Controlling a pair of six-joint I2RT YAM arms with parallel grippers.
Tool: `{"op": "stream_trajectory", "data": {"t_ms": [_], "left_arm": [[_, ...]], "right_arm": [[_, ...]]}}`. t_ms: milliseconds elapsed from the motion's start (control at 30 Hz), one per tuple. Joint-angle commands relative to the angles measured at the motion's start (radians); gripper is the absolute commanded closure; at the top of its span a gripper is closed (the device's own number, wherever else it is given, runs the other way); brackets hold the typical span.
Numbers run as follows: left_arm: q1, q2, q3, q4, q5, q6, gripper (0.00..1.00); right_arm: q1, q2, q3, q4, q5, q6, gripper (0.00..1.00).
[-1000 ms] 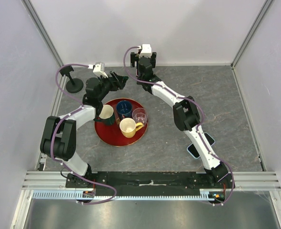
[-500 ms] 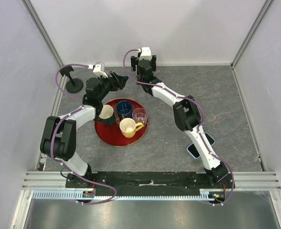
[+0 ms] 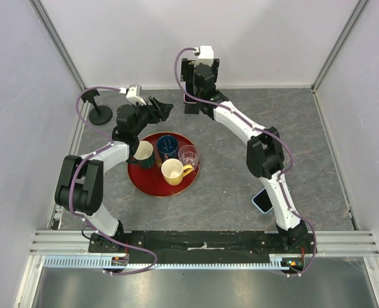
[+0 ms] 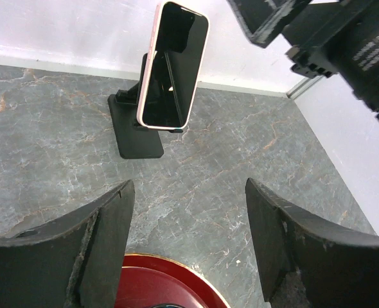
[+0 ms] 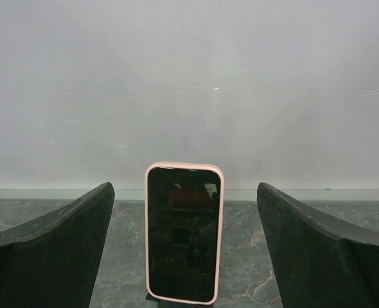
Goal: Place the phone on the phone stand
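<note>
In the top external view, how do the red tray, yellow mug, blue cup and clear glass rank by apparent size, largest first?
1. red tray, by far the largest.
2. yellow mug and blue cup: they look too alike to rank.
3. clear glass, slightly smaller.

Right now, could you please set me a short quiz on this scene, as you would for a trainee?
1. True or false: the pink-cased phone rests on the black stand with no gripper finger touching it.
2. How many cups stand on the red tray? A two, B four, C six.
3. Fill the gap: a second, blue-cased phone lies flat beside the ___ arm.
Key: 1 true; 2 B; 3 right.
</note>
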Motion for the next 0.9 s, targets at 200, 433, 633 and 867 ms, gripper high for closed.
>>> {"op": "stream_trajectory", "data": {"t_ms": [200, 433, 633, 867], "left_arm": [[0.028, -0.02, 0.024, -0.031, -0.046, -0.131, 0.32], [0.14, -0.095, -0.103, 0.07, -0.086, -0.409, 0.31], [0.18, -0.242, -0.133, -0.14, -0.302, -0.433, 0.24], [0.334, -0.356, -0.199, -0.213, -0.546, -0.645, 0.09]], "right_arm": [[-0.025, -0.249, -0.217, -0.04, -0.193, 0.08, 0.02], [-0.028, -0.383, -0.394, -0.054, -0.255, 0.077, 0.02], [-0.068, -0.439, -0.418, -0.113, -0.333, 0.12, 0.02], [-0.128, -0.539, -0.493, -0.116, -0.445, 0.161, 0.02]]}}
